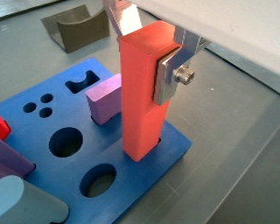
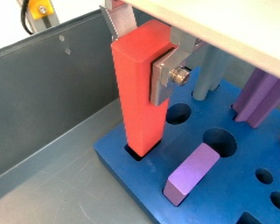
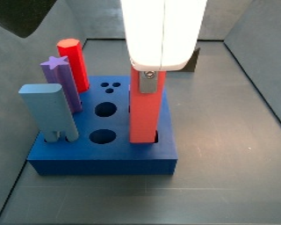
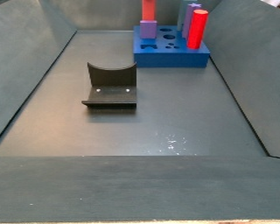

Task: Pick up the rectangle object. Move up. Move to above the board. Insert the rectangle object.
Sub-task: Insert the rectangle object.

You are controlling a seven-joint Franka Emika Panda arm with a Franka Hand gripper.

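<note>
Between the gripper [image 1: 149, 54] fingers, the rectangle object [image 1: 145, 96] stands upright, clamped near its upper end. In both wrist views one silver finger [image 1: 175, 72] lies flat against a side face of the bar, with a screw head visible on it; the opposite finger [image 2: 118, 24] shows only as a narrow edge above the bar's far side. The fingers are closed narrowly onto the bar.

The lower end of the rectangle object [image 3: 146, 110] is just above a square hole at a corner of the board [image 3: 103, 156], so the bar hangs vertically above the board's upper face. In a wrist view a dark gap of the hole is visible around the bar's base [image 2: 140, 144].

On the board, beside the rectangle object, a short purple block [image 1: 104, 99] leans in its own slot. Round holes [image 1: 66, 141] lie open near that block. Farther from the bar, along the board's opposite edge, stand a grey-blue piece [image 3: 48, 112], a purple star-topped peg [image 3: 55, 77] and a red peg [image 3: 71, 60].

Off the board, on the grey floor, the fixture [image 4: 109, 87] stands well apart from the board [image 4: 171, 55]. A small dark brown U-shaped block [image 1: 80, 31] rests on the floor near the board.
</note>
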